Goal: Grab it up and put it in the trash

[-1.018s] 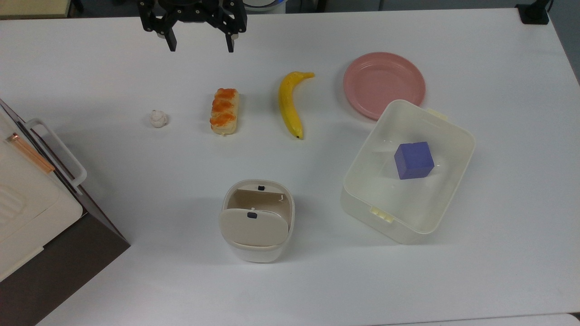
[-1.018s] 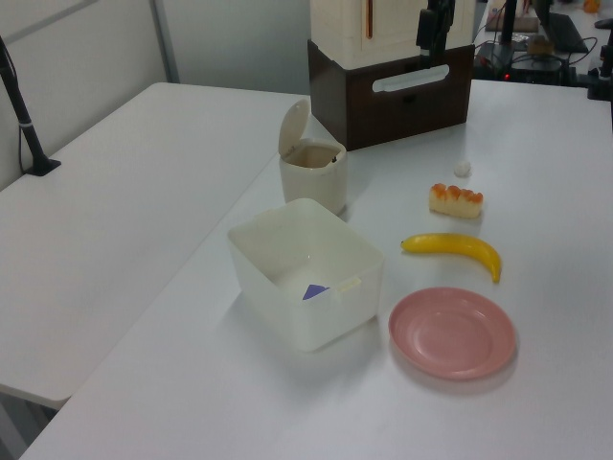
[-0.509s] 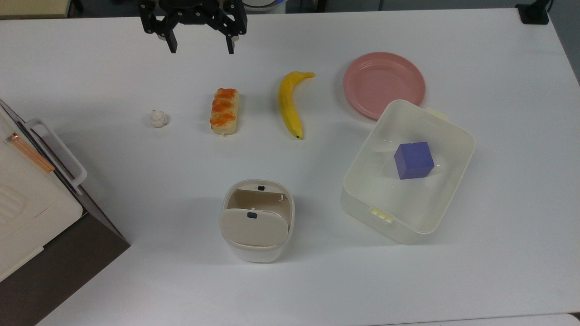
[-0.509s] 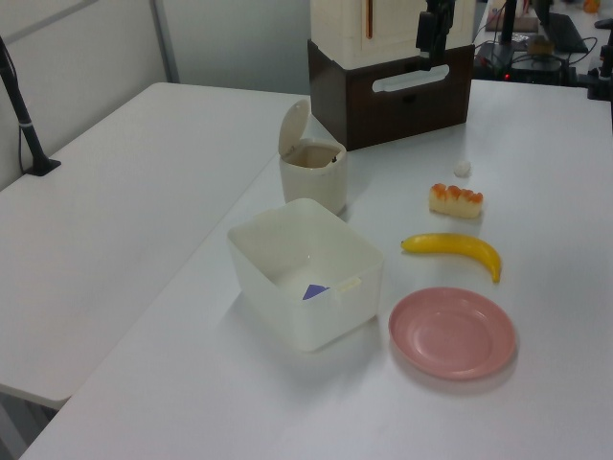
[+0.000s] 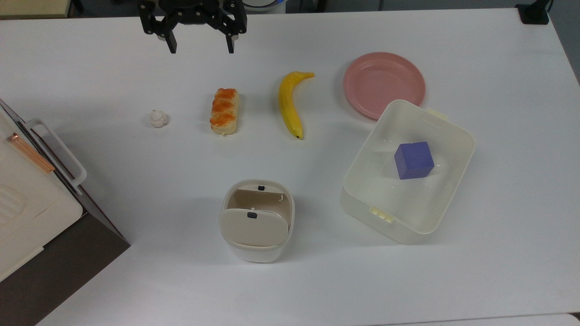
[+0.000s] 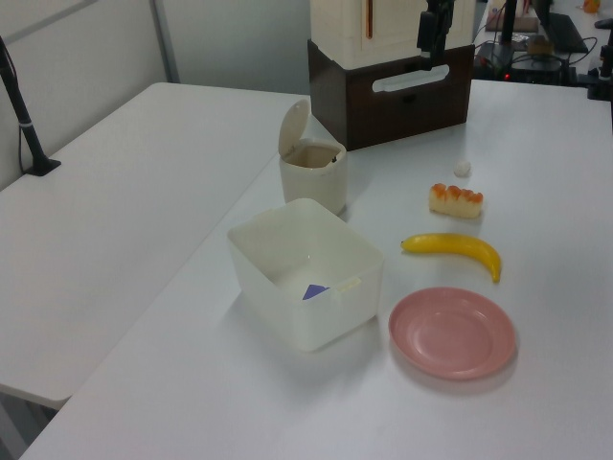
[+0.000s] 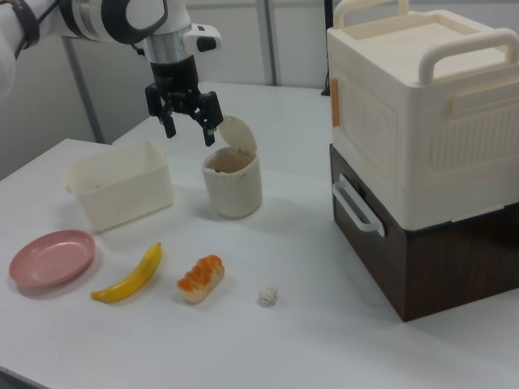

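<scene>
**Gripper high and empty, tissue wad not yet approached**

Reading the top view from its left: a cream storage box on a dark cabinet (image 5: pixel 27 199) sits over the worktop's left edge. Next comes the tissue wad (image 5: pixel 158 119), small, white and crumpled, lying alone on the white worktop (image 5: pixel 136 280) toward the far side. Just beyond it, near the far edge, the gripper (image 5: pixel 200 46) hangs above the surface with its 2 fingers spread wide and nothing between them. The orange-topped bread piece (image 5: pixel 224 111) lies near the wad, apart from it, then the banana (image 5: pixel 290 103). Nearer the front edge stands the trash bin (image 5: pixel 258 222), its swing lid tipped up so the mouth is open. Further right are the pink plate (image 5: pixel 384 83) and the translucent box (image 5: pixel 408 170) holding 1 blue cube (image 5: pixel 413 160).

The step in hand looks like the reach toward the wad. The next move calls for shifting toward the top view's left and toward the front edge, centring over the wad, then descending with fingers straddling it, keeping off the bread.
</scene>
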You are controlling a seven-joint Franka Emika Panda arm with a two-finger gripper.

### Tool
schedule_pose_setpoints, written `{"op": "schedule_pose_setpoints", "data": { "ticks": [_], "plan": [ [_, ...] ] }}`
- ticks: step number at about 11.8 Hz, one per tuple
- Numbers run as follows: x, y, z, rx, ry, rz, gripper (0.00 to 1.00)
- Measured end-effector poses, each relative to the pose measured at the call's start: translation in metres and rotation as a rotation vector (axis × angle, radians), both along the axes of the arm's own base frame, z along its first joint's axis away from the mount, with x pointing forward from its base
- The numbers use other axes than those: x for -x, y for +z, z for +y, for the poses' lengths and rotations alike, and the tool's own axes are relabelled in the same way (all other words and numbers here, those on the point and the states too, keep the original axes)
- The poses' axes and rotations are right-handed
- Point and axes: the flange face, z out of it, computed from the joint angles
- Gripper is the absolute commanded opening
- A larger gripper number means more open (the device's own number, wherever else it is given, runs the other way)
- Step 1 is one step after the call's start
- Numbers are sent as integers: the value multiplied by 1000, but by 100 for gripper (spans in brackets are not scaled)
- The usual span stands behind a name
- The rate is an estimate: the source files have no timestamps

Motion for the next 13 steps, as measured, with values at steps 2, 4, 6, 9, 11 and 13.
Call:
{"op": "schedule_pose_setpoints", "data": {
  "ticks": [2, 4, 6, 9, 11, 13],
  "plan": [
    [0, 0, -1, 0, 4, 0, 99],
    [0, 0, -2, 0, 4, 0, 99],
    [0, 0, -2, 0, 4, 0, 99],
    [0, 0, -2, 1, 5, 0, 99],
    [0, 0, -2, 1, 11, -1, 99],
    [0, 0, -2, 2, 37, -1, 99]
  ]
}}
